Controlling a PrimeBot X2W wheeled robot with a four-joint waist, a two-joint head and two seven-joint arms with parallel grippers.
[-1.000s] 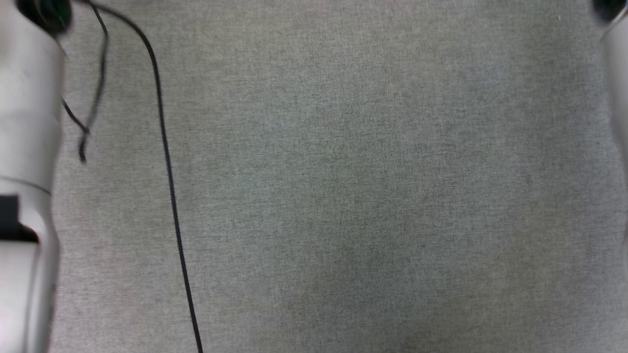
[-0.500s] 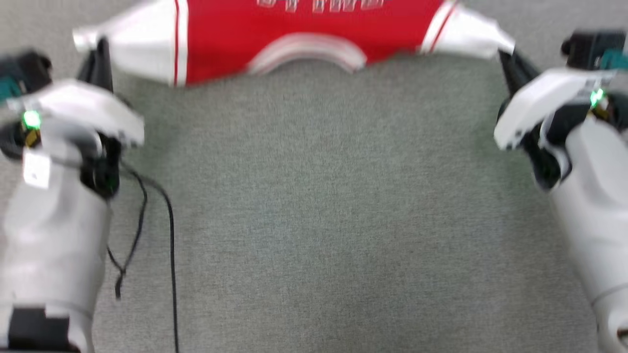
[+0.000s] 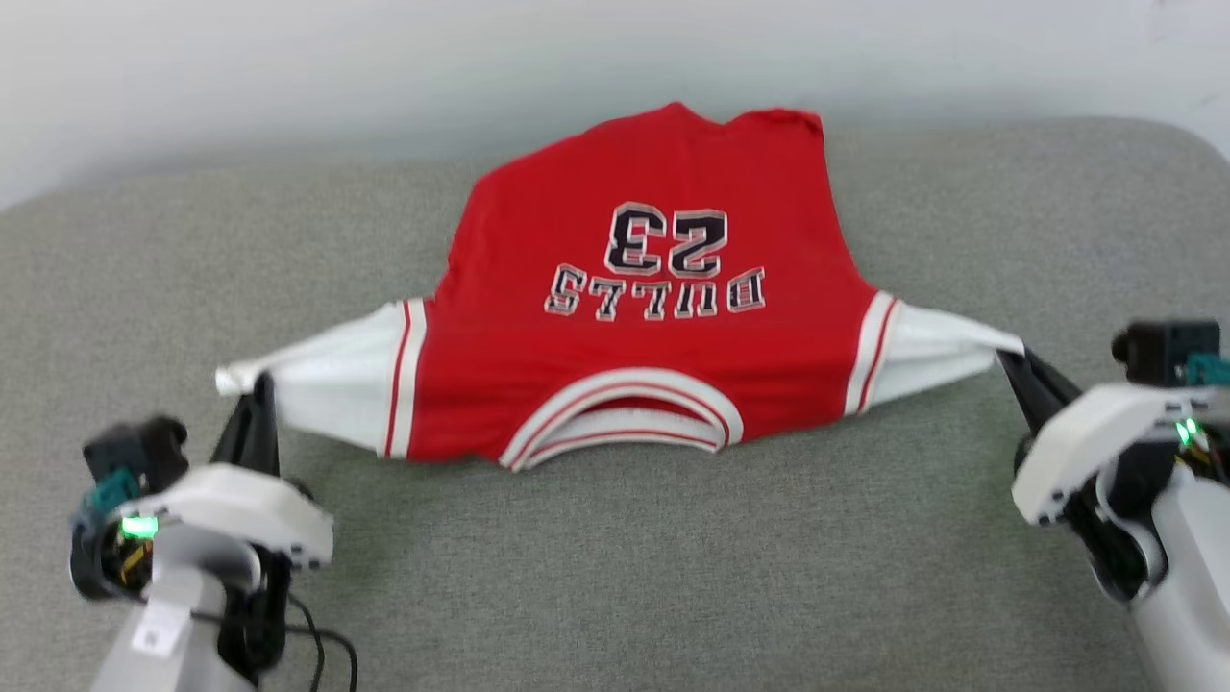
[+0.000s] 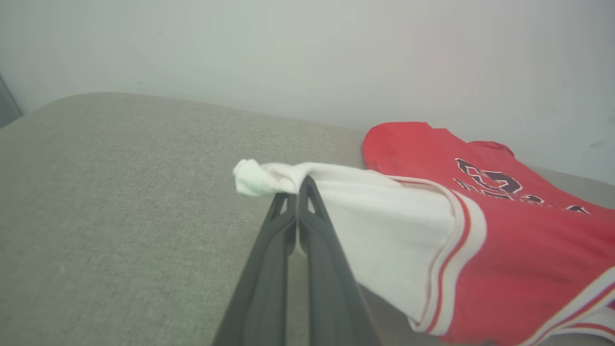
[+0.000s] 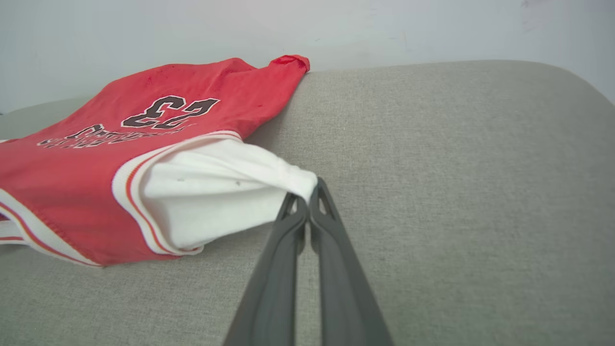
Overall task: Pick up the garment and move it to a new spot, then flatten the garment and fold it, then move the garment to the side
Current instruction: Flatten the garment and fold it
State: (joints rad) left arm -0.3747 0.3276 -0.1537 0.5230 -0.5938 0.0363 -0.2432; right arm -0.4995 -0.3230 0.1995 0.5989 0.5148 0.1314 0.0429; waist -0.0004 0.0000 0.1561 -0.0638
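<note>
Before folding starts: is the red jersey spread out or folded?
Spread out, not folded: the jersey lies front-up on the grey cushion, sleeves stretched apart by the left hand and right hand.

The garment [image 3: 634, 384] is showing a bright red body with white sleeves, thin red-and-white stripes are trimming the sleeve seams and the collar, and a black, white-outlined "23" with matching block lettering is sitting on the chest. The cushion [image 3: 615, 577] beneath is showing a flecked grey weave, and the wall [image 3: 384, 58] behind is reading pale off-white. The left gripper [image 3: 258, 389] and right gripper [image 3: 1011, 363] are showing dark grey fingers under white shells, each with a small green light glowing.
</note>
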